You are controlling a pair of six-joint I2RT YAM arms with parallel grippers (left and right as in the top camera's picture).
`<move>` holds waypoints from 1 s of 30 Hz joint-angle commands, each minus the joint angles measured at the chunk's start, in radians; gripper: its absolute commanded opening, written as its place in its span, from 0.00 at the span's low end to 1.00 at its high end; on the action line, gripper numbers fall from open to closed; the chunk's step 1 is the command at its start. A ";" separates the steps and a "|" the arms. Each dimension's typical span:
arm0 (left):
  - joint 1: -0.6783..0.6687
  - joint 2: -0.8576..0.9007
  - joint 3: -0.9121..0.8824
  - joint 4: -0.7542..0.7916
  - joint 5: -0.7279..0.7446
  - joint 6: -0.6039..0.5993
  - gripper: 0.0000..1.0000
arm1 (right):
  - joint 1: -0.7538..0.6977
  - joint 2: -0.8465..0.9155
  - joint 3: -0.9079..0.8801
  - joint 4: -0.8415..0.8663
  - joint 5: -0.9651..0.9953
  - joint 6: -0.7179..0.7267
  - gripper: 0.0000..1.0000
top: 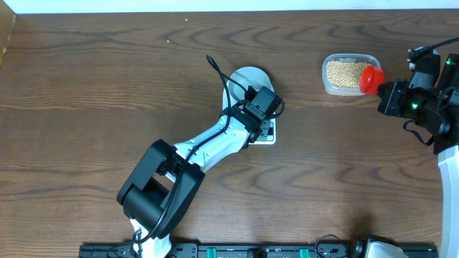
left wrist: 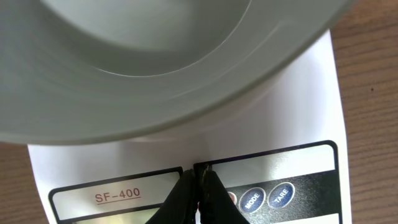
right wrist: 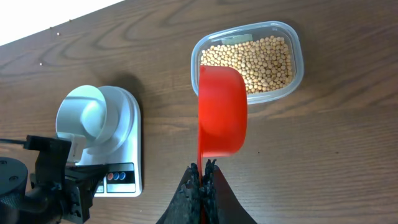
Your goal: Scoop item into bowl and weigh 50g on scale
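Note:
The pale grey bowl [top: 247,76] stands on the white scale [top: 271,136] at mid-table and looks empty; it fills the top of the left wrist view [left wrist: 155,62]. My left gripper [top: 262,118] is shut and empty, its tips [left wrist: 200,173] low over the scale's [left wrist: 298,106] button panel by the red button. The beans [top: 344,72] lie in a clear tub [top: 326,84] at the far right. My right gripper [top: 391,97] is shut on the handle of a red scoop [top: 371,79]. The scoop [right wrist: 222,112] hangs at the near edge of the tub [right wrist: 297,74] of beans [right wrist: 255,59]; no beans show in it.
The left arm reaches from its base [top: 154,190] at the front left diagonally to the scale. The right arm body [top: 437,107] stands at the right edge. A black rail [top: 251,251] runs along the front edge. The right wrist view also shows scale [right wrist: 124,124] and bowl [right wrist: 84,115].

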 commanded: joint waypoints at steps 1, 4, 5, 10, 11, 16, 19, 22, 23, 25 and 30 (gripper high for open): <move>0.003 0.010 -0.014 -0.001 -0.017 -0.006 0.07 | -0.004 -0.008 0.016 -0.002 0.011 -0.016 0.01; 0.003 0.009 -0.014 -0.002 -0.016 -0.006 0.07 | -0.004 -0.008 0.016 -0.002 0.011 -0.016 0.01; 0.003 0.009 -0.014 -0.002 -0.008 -0.006 0.07 | -0.004 -0.008 0.016 -0.002 0.011 -0.016 0.01; 0.002 0.009 -0.014 -0.002 0.037 -0.006 0.07 | -0.004 -0.008 0.016 -0.001 0.011 -0.016 0.01; 0.002 0.009 -0.014 -0.002 0.037 -0.006 0.07 | -0.004 -0.008 0.016 -0.001 0.011 -0.016 0.01; 0.002 0.009 -0.014 -0.002 0.037 -0.006 0.07 | -0.004 -0.008 0.016 -0.001 0.011 -0.016 0.01; 0.002 0.009 -0.014 -0.002 0.037 -0.006 0.08 | -0.004 -0.008 0.016 -0.001 0.011 -0.016 0.01; 0.002 0.009 -0.014 -0.003 0.038 -0.006 0.08 | -0.004 -0.008 0.016 -0.002 0.011 -0.016 0.01; 0.002 0.009 -0.014 -0.004 0.040 -0.006 0.07 | -0.004 -0.008 0.016 -0.002 0.011 -0.016 0.01; 0.002 0.010 -0.014 -0.010 0.040 -0.006 0.07 | -0.004 -0.008 0.016 -0.002 0.011 -0.016 0.01; 0.002 0.021 -0.023 -0.013 0.044 -0.014 0.07 | -0.004 -0.008 0.016 -0.001 0.011 -0.016 0.01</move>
